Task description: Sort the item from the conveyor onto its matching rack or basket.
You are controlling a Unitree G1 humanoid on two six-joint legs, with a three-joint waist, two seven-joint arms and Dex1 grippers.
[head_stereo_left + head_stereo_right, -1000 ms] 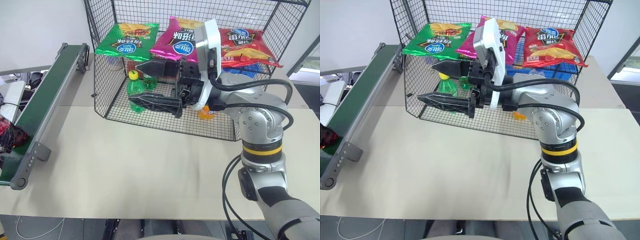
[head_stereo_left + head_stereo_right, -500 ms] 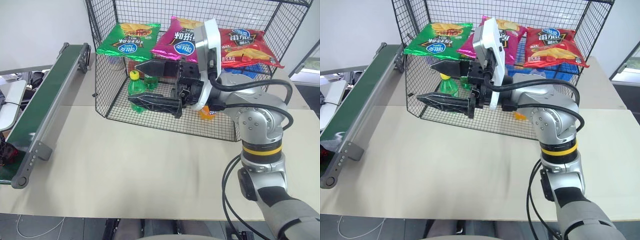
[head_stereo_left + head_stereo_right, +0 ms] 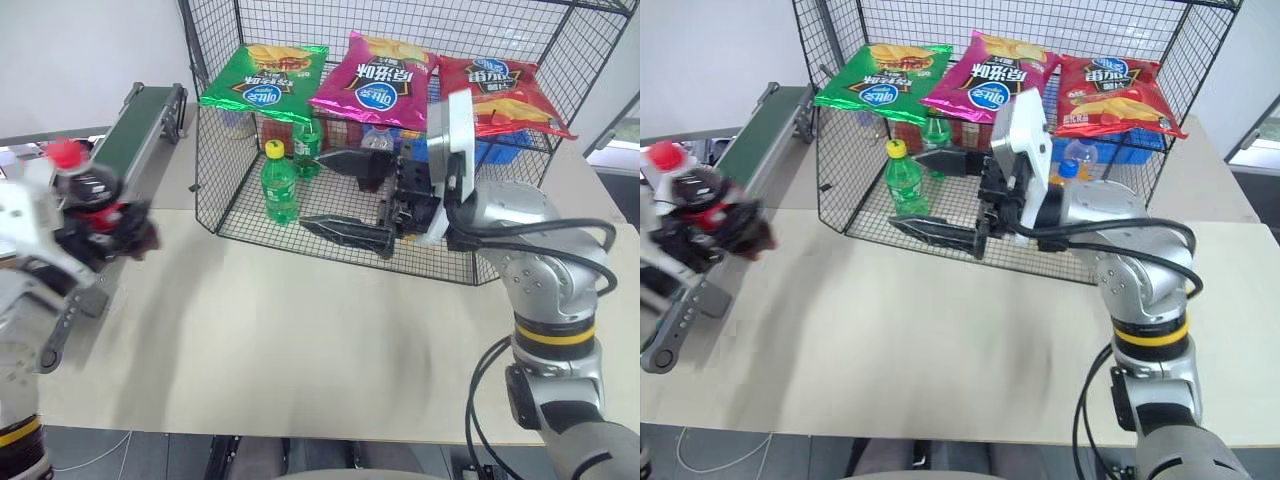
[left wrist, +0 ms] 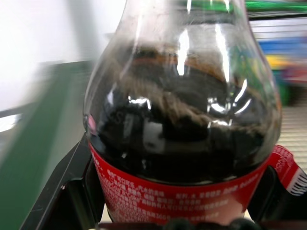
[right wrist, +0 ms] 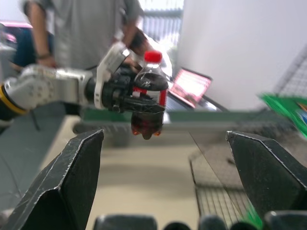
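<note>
A pale beige table (image 3: pixel 300 340) fills the lower and middle part of the head views, with a white wall behind it at the upper left. At the left edge of the frame, nearest the camera, the left gripper (image 3: pixel 100 215) is seen clenched around the cola bottle (image 3: pixel 85 190), which is held upright off the belt, its red cap (image 3: pixel 64 152) uppermost and its red label at the level of the black fingers. In the left wrist view the dark liquid and the red label are seen pressed between the two fingers. Just behind the bottle, the conveyor (image 3: pixel 140 125) runs from the left edge toward the upper left, its dark green belt framed by grey rails. At centre right, the right gripper (image 3: pixel 345 195) is held level, pointing toward the left of the frame, with its jaws spread wide and nothing between them; it is positioned at the cage's open front. In the right wrist view a person in a grey top (image 5: pixel 91 28) is seen behind the bottle. Farther back, the black wire cage (image 3: pixel 230 170) occupies the upper centre. On its floor a green soda bottle (image 3: pixel 280 185) with a yellow cap stands upright. On the upper shelf three crisp bags are laid side by side: a green bag (image 3: pixel 265 75), a magenta bag (image 3: pixel 375 75) and a red bag (image 3: pixel 500 85). A blue crate (image 3: pixel 515 140) is partly visible under the red bag.
</note>
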